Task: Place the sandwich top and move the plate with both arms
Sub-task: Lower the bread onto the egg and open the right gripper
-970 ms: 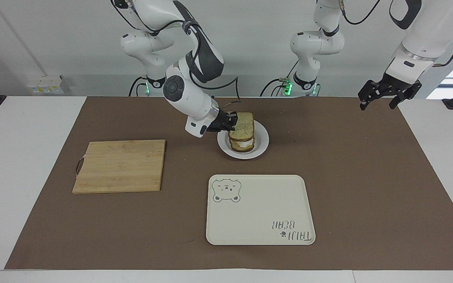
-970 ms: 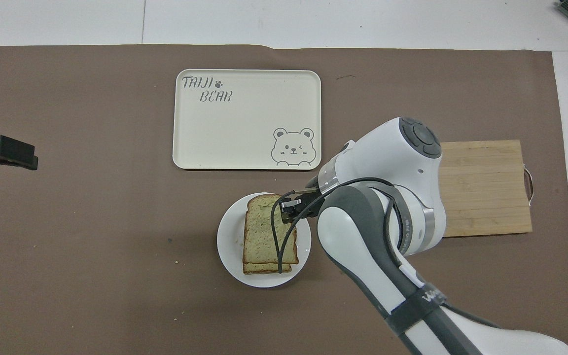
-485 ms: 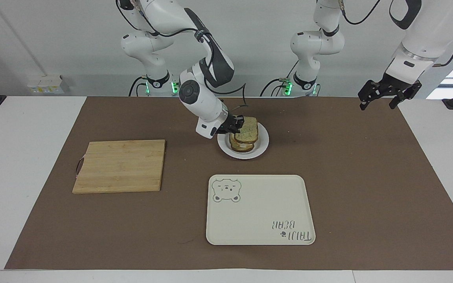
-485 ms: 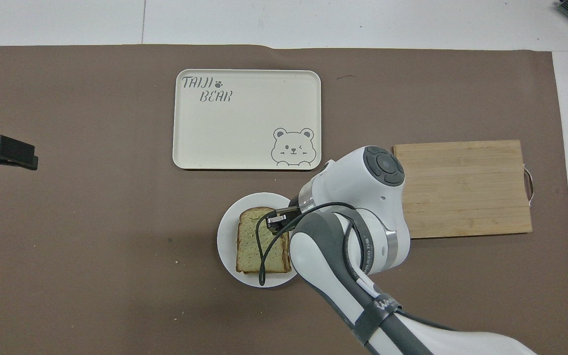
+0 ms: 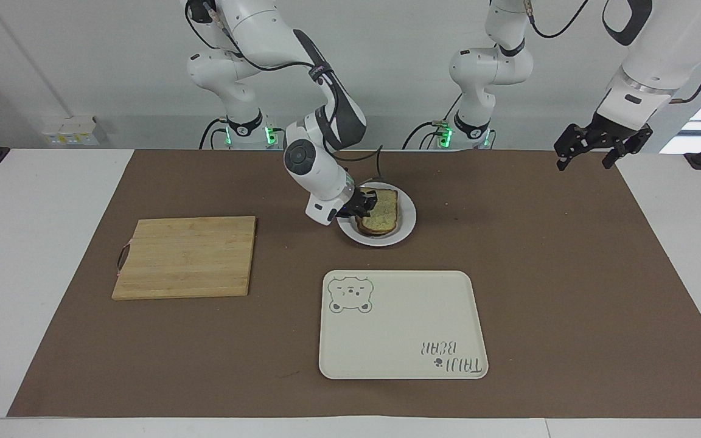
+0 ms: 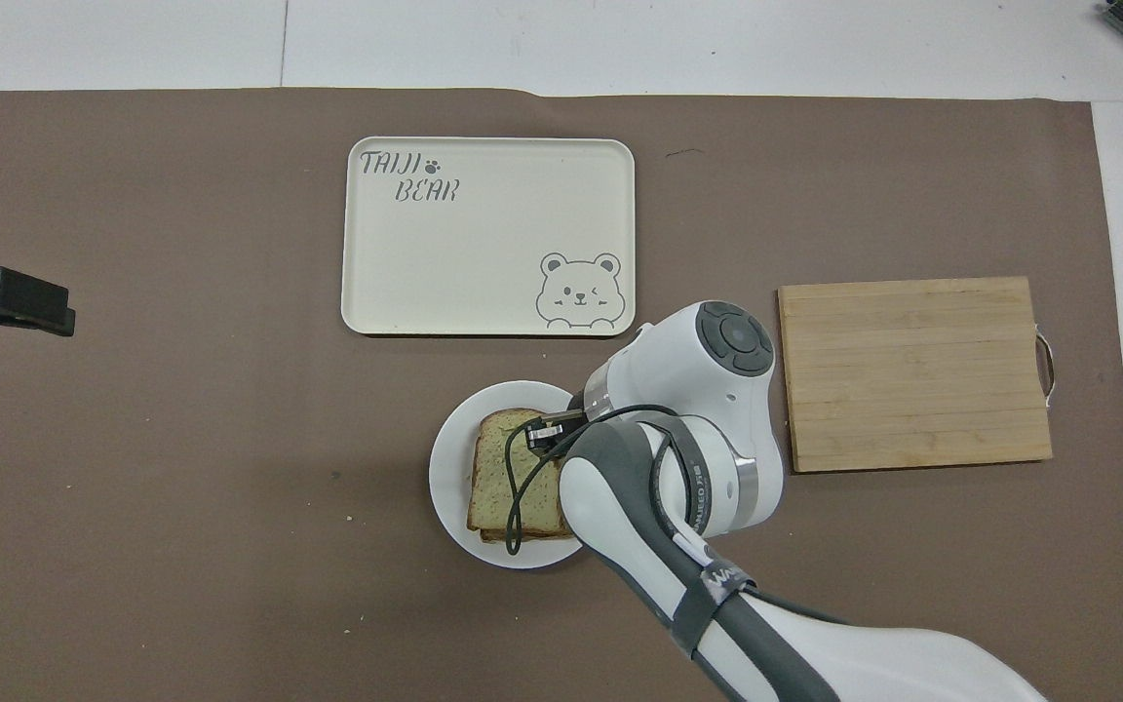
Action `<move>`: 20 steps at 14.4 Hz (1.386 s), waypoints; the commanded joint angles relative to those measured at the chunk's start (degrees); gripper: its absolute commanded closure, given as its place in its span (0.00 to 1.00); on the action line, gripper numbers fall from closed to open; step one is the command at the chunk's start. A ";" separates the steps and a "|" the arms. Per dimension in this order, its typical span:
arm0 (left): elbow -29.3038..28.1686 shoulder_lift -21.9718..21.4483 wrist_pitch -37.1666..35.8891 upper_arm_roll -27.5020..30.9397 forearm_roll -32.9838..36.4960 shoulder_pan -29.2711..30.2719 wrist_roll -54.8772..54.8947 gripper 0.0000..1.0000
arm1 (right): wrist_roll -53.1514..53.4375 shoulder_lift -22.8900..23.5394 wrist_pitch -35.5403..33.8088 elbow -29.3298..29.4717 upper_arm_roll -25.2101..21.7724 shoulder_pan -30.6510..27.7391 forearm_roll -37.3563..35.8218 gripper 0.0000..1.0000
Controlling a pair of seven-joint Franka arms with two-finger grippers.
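Light speckled bread with a brown crust forms the sandwich top (image 5: pixel 381 211), which lies on the stacked sandwich on the small round white plate (image 5: pixel 406 222), the plate resting on the brown mat (image 5: pixel 539 261) between the robots and the rectangular cream tray (image 5: pixel 402 325). The slice is judged light, soft and easily crushed or torn; take hold at a crust edge with gentle pressure. The plate is judged stiff, smooth and possibly slippery; grasp it at the rim from two sides. The right gripper (image 5: pixel 364 204) sits low at the slice's edge, fingers pressed together on it. The left gripper (image 5: pixel 600 148) waits above the left arm's end of the tabletop, fingers spread. The tray reads "TAIJI BEAR" beside a bear drawing. A rectangular wooden cutting board (image 5: pixel 186 257) lies toward the right arm's end.
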 commanded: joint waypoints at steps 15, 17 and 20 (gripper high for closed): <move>-1.10 -1.59 -0.27 -0.38 0.97 0.63 -0.24 0.00 | -0.02 -2.98 0.46 1.10 -0.96 -2.29 -15.42 0.00; -1.10 -1.59 -0.01 -0.46 0.97 0.55 0.19 0.00 | 0.16 -4.04 0.46 1.18 -1.05 -3.87 -20.58 0.00; -1.89 -1.94 0.17 -0.38 -0.26 0.63 0.02 0.00 | 0.07 -6.32 0.19 1.80 -1.05 -7.73 -25.88 0.00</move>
